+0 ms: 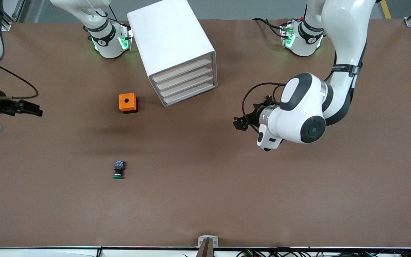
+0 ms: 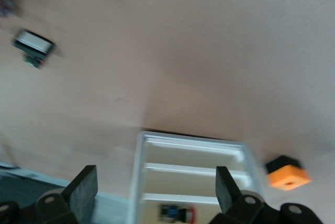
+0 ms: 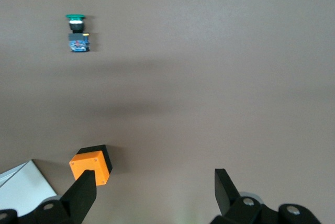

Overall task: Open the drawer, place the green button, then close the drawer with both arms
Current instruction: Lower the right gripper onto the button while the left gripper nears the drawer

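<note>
The white cabinet (image 1: 171, 39) stands at the back middle of the table. All its drawers sit flush, the bottom drawer (image 1: 190, 94) among them. The green-capped button (image 1: 119, 169) lies on its side on the table, nearer to the front camera than the cabinet; it also shows in the right wrist view (image 3: 77, 33). My left gripper (image 1: 238, 124) is open and empty, beside the cabinet toward the left arm's end, facing its front (image 2: 137, 177). My right gripper (image 1: 36, 109) is open and empty, high over the right arm's end of the table.
An orange cube with a round hole (image 1: 128, 102) sits beside the cabinet's front, and shows in both wrist views (image 2: 286, 174) (image 3: 91, 165). A small blue and red thing (image 2: 177, 213) shows inside the cabinet's front. A small black part with a white face (image 2: 34, 47) lies farther off.
</note>
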Available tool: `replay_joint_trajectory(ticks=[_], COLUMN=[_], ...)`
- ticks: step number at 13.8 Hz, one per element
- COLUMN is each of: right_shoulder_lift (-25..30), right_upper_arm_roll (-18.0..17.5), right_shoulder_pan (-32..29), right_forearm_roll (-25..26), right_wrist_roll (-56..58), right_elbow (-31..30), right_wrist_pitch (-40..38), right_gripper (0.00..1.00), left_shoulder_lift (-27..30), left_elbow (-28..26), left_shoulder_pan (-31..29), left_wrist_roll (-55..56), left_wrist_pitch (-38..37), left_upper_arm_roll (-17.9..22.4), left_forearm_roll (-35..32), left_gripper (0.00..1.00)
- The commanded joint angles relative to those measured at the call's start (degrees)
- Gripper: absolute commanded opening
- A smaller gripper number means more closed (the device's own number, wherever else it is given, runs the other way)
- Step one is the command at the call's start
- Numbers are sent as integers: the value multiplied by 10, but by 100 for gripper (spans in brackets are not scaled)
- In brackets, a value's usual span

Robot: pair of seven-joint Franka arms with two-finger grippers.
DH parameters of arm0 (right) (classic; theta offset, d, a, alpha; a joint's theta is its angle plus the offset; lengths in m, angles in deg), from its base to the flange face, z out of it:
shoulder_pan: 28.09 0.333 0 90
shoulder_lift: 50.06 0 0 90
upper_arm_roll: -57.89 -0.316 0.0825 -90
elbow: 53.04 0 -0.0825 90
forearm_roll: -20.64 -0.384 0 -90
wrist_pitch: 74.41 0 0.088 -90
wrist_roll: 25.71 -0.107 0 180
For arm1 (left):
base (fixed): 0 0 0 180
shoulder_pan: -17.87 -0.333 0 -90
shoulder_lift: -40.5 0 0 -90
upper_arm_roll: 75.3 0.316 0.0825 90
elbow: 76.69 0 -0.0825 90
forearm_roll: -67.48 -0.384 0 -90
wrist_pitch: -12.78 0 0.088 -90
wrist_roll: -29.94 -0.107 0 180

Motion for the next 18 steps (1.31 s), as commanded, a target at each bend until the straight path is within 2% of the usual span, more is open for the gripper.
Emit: replay_joint_trajectory(ticks=[1, 4, 6, 8, 11, 14, 18], right_shoulder_lift=[-36, -69, -96, -127, -162, -199, -236], right_upper_arm_roll=[-4, -7, -7, -6, -6, -7, -7], right_shoulder_pan=[-2, 24, 42, 82, 119, 127, 146], right_forearm_roll=[-1, -24, -59, -59, -58, -59, -60], right_wrist_roll=[3, -7, -33, -80, -134, -157, -164], right_elbow=[33, -2, -26, -37, -38, -38, -56], right_wrist_pitch=[19, 116, 181, 244, 281, 329, 392], right_gripper=[100, 100, 100, 100, 100, 100, 100], left_shoulder_lift=[-31, -63, -80, -88, -102, -124, -158], left_elbow=[18, 18, 18, 18, 20, 19, 20], left_shoulder_pan=[18, 38, 43, 45, 62, 58, 60], left_wrist_roll=[50, 74, 128, 148, 242, 276, 397], left_wrist_pitch=[40, 62, 71, 73, 73, 70, 66], left_upper_arm_roll=[2, 2, 2, 2, 3, 3, 1], left_forearm_roll=[27, 42, 92, 112, 116, 147, 183], left_gripper=[100, 100, 99, 99, 100, 99, 99])
